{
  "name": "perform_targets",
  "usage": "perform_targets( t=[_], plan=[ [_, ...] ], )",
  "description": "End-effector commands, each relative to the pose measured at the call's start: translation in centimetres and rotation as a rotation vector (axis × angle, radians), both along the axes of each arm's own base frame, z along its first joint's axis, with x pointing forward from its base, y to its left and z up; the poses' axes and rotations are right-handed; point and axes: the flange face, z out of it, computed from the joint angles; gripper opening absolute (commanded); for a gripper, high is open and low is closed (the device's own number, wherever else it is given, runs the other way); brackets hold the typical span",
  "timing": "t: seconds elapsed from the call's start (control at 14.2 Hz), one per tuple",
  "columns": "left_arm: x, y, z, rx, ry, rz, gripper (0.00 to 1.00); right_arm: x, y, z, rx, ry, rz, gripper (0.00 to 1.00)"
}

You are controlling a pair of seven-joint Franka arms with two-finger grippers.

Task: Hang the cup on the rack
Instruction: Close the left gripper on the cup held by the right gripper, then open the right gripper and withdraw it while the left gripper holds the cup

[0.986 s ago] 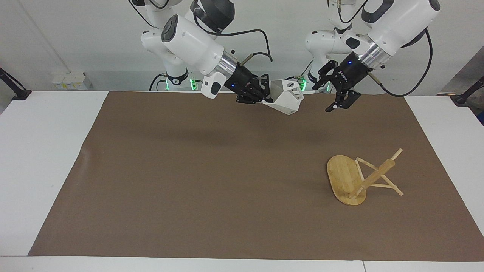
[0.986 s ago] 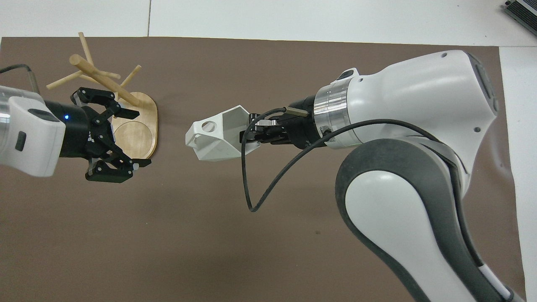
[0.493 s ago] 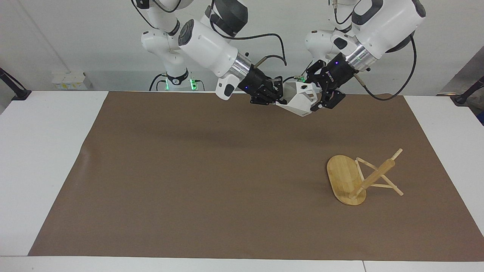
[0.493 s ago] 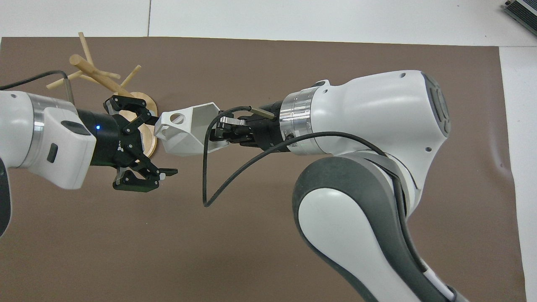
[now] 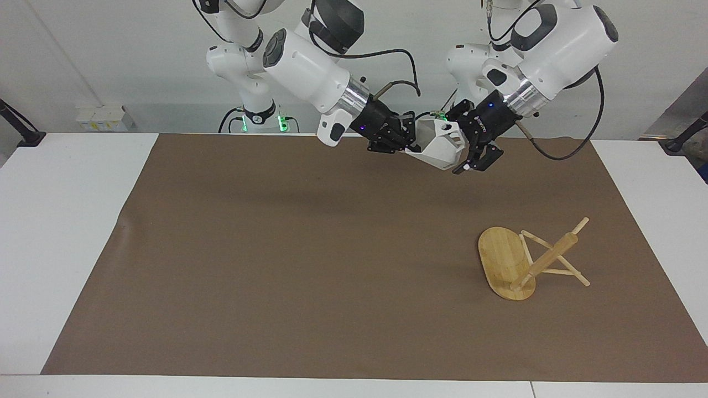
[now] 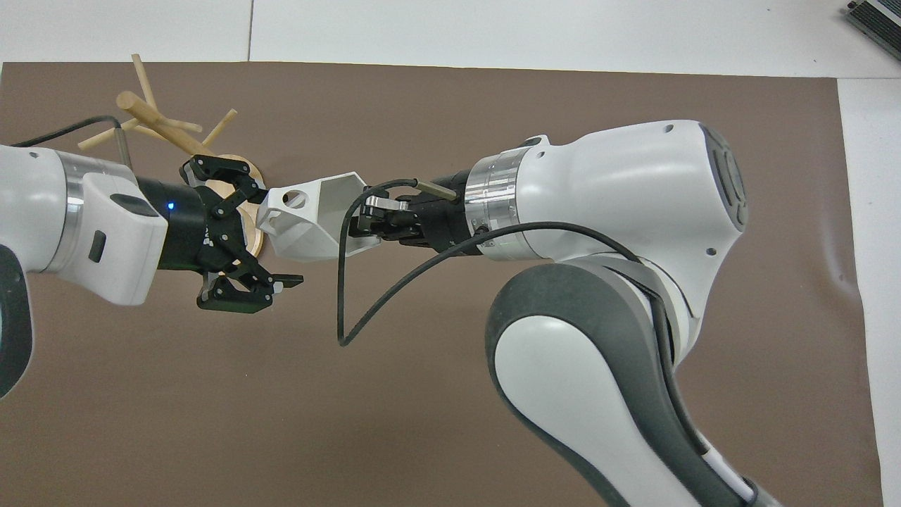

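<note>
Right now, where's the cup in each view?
Facing view: the cup is top centre, in the air between the right gripper and left gripper.
Overhead view: the cup is centre-left, between the same grippers.
Shared landmark: the rack, standing upright.

The right pincer (image 5: 408, 145) grips the cup (image 5: 440, 145) aloft, the left pincer (image 5: 470, 152) spread around its handle end.
</note>
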Motion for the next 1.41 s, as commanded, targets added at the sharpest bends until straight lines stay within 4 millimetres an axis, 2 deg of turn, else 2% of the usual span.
perform_targets(
  t=[0.0, 0.07, 0.21, 0.28, 0.49, 0.85, 0.92, 1.2, 1.34],
  plan=[
    [-0.6, -0.2, -1.0, -0.021, -0.005, 0.001, 0.96, 0.0, 0.2, 0.3, 0.031, 0.012, -0.024, 0.00],
    [-0.7, -0.2, -1.0, -0.022, -0.003, 0.002, 0.84, 0.0, 0.2, 0.3, 0.031, 0.012, -0.023, 0.00],
    [-0.7, -0.1, -1.0, -0.023, -0.001, 0.004, 0.35, 0.0, 0.2, 0.3, 0.032, 0.013, -0.022, 0.00],
    [-0.7, -0.1, -1.0, -0.022, 0.002, 0.002, 0.14, 0.0, 0.1, 0.3, 0.032, 0.013, -0.024, 0.00],
    [-0.8, 0.0, -1.0, -0.022, 0.008, 0.004, 0.02, 0.0, 0.1, 0.1, 0.031, 0.019, -0.022, 0.00],
    [-0.6, 0.5, -1.1, -0.021, 0.015, 0.010, 0.02, 0.0, 0.2, 0.2, 0.030, 0.017, -0.026, 0.00],
    [-0.7, 0.7, -1.0, -0.021, 0.018, 0.012, 0.00, 0.0, 0.1, 0.0, 0.028, 0.022, -0.025, 0.04],
    [-0.8, 0.8, -1.0, -0.020, 0.025, 0.009, 0.00, 0.2, -0.3, -0.7, 0.019, 0.038, -0.029, 0.50],
    [-0.8, 0.8, -1.0, -0.020, 0.025, 0.009, 0.00, 0.3, -0.6, -0.7, 0.018, 0.038, -0.032, 0.65]
  ],
)
